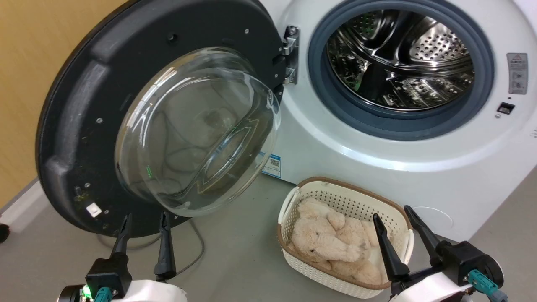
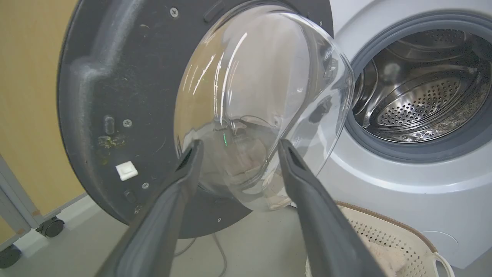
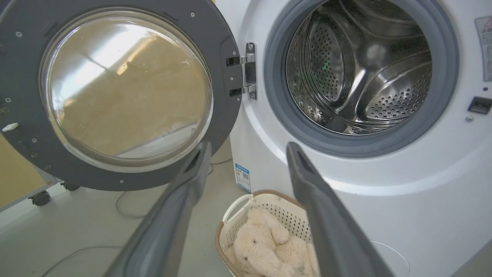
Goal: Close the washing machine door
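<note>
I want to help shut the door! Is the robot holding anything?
No. The left gripper and right gripper are both open and hold nothing. The door stands open.

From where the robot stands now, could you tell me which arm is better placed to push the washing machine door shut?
Left, most likely. The left claw, open, points at the washing machine door, which hangs open on the robot's left. The right claw, open, hovers by the basket, farther away.
</note>
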You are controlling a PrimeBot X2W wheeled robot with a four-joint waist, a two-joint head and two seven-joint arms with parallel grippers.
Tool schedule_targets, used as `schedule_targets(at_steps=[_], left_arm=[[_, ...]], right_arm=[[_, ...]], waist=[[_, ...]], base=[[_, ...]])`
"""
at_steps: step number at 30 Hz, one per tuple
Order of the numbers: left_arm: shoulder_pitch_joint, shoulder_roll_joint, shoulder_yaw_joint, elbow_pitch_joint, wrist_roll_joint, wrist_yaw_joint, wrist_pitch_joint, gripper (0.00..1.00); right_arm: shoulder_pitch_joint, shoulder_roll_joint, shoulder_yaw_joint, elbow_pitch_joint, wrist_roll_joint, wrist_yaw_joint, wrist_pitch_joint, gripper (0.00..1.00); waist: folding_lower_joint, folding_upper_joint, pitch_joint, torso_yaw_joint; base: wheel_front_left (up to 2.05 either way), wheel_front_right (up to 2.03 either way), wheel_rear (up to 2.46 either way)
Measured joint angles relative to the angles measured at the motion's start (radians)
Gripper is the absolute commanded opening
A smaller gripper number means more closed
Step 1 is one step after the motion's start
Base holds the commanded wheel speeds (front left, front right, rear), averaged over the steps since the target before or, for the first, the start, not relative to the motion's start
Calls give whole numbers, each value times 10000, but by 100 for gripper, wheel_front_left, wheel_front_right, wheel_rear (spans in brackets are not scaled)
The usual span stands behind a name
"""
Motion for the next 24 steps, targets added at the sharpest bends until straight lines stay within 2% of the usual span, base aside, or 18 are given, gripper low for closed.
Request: schedule_targets(at_steps=[24], left_arm=[[234, 0, 2, -174, -272, 324, -520, 100]], right_arm=[[-82, 0, 451, 278, 349, 0, -512, 100]], waist=[[0, 0, 54, 1026]], base=[[0, 0, 0]])
